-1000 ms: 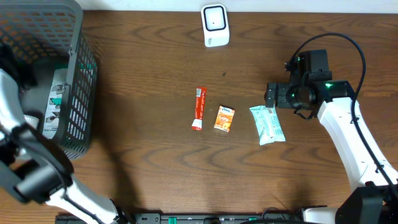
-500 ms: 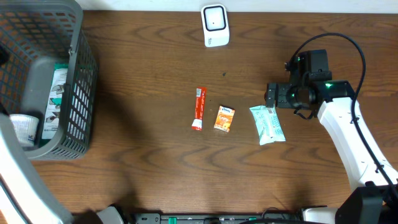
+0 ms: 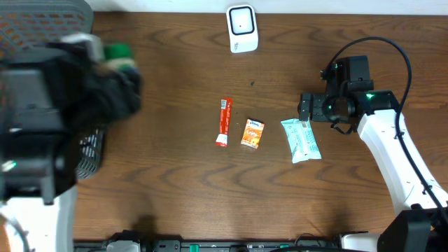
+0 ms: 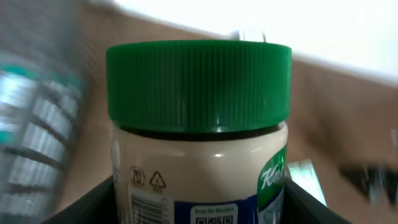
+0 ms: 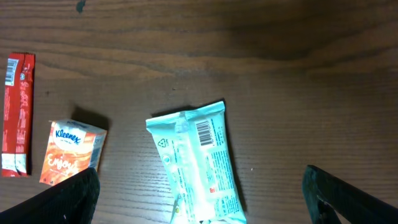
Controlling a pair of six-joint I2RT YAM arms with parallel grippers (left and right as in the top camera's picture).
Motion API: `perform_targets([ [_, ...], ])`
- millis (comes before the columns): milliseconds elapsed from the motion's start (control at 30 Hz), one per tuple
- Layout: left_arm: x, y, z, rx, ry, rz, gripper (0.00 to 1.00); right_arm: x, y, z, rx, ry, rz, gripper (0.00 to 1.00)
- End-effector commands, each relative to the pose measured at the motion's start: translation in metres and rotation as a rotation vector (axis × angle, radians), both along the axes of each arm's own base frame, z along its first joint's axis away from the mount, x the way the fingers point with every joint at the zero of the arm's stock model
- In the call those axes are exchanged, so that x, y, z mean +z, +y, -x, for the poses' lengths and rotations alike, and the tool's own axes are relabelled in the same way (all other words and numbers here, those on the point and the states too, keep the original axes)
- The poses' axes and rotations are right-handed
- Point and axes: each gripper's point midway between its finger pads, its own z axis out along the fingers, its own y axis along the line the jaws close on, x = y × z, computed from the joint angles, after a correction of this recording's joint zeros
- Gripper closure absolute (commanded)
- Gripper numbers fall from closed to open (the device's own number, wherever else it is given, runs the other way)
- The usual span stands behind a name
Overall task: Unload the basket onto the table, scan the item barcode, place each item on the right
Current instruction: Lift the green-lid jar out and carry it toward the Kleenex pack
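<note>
A jar [image 4: 199, 124] with a green ribbed lid and a cream filling fills the left wrist view. Its label shows a barcode at the lower left. My left gripper [image 4: 199, 210] is shut on the jar, one dark finger on each side. From overhead, the left arm is a big dark blur at the left, and the green lid [image 3: 117, 52] shows at its top. The white scanner [image 3: 242, 29] stands at the back middle of the table. My right gripper [image 3: 306, 108] hangs open over a teal packet [image 5: 196, 165], with nothing between its fingers.
A grey mesh basket [image 3: 89, 150] sits at the far left, mostly hidden behind the left arm. A red stick packet [image 3: 223, 121] and an orange Kleenex pack [image 3: 253, 134] lie mid-table, left of the teal packet [image 3: 301, 140].
The left arm has come up out of the basket with the jar and now blocks most of the basket from overhead. The right arm has not moved.
</note>
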Motion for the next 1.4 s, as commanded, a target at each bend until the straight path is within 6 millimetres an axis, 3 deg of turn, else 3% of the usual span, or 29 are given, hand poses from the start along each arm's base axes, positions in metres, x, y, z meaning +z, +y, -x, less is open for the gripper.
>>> perform_targets([
  [0, -0.052, -0.036, 0.001, -0.094, 0.158, 0.001, 0.6, 0.0, -0.002, 0.001, 0.004, -0.001, 0.01, 0.01],
  [200, -0.143, -0.099, 0.006, -0.239, 0.358, -0.024, 0.6, 0.0, -0.002, 0.001, 0.004, -0.001, 0.01, 0.01],
  [333, -0.191, -0.141, 0.007, -0.315, 0.434, -0.046, 0.6, 0.0, -0.002, 0.001, 0.004, -0.001, 0.01, 0.01],
  [533, -0.239, -0.197, 0.004, -0.406, 0.472, -0.075, 0.6, 0.001, 0.001, -0.001, -0.009, -0.004, -0.017, 0.01],
  [667, -0.258, -0.226, 0.003, -0.439, 0.467, -0.068, 0.59, 0.001, 0.007, 0.002, -0.026, 0.014, -0.071, 0.01],
  [767, -0.263, -0.227, -0.006, -0.417, 0.423, -0.11, 0.6, 0.006, 0.008, 0.003, -0.032, 0.025, -0.128, 0.01],
  [1000, -0.263, -0.186, -0.041, -0.233, 0.292, -0.331, 0.6, 0.005, -0.023, 0.005, -0.101, 0.04, -0.155, 0.01],
  [1100, -0.27, -0.186, -0.044, -0.228, 0.293, -0.342, 0.59, 0.003, -0.03, 0.007, -0.109, 0.045, -0.128, 0.01],
  [1367, -0.31, -0.188, -0.043, -0.236, 0.363, -0.385, 0.6, 0.001, -0.033, 0.009, -0.117, 0.054, -0.11, 0.01],
])
